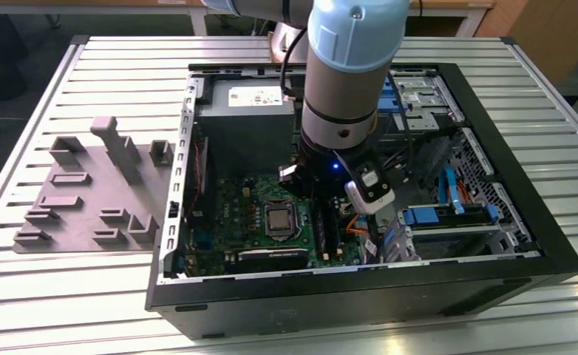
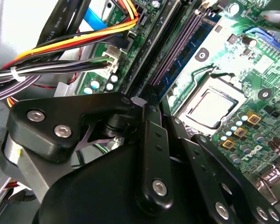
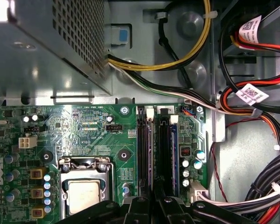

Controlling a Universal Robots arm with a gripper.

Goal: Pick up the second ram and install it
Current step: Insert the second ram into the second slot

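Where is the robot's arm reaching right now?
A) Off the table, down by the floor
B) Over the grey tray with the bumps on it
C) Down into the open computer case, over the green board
C. In the exterior view the arm comes down into the open computer case, ending above the green motherboard, while the grey tray sits apart on the exterior view's left.

Looked like a robotics lab or workshop to me. An open computer case (image 1: 368,222) sat on a ribbed aluminium tabletop (image 1: 121,66), next to a grey parts fixture (image 1: 92,192). An industrial robot arm (image 1: 353,66) hung over it, with wooden furniture (image 1: 555,29) behind.
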